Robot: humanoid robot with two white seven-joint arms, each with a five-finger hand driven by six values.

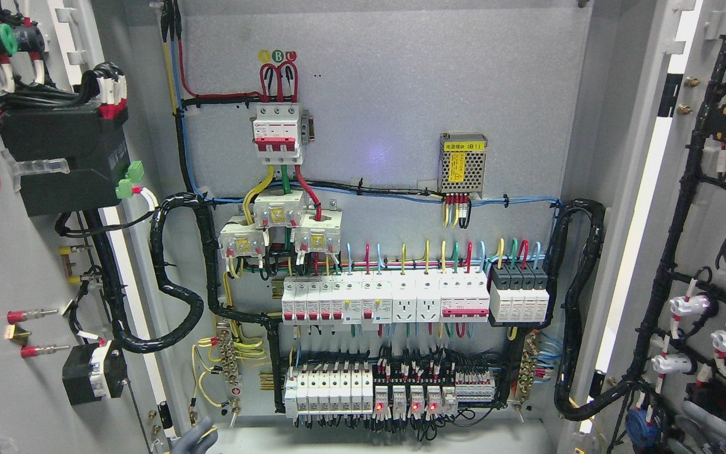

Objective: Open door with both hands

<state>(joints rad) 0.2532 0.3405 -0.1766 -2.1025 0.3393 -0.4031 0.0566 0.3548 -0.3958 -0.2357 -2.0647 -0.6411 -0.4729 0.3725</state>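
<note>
Since both doors already stand wide, left door (16, 252) at cabinet's left edge, right door (684, 252) at right edge: only grey robot hand (196, 436) fingertips visible at bottom edge, grip state unclear; withdraw clear of wiring.

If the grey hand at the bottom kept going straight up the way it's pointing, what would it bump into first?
Probably the terminal strip with yellow wires just above the hand. Depth is unclear, so it may pass in front of it. I cannot tell which arm the hand belongs to.
</note>
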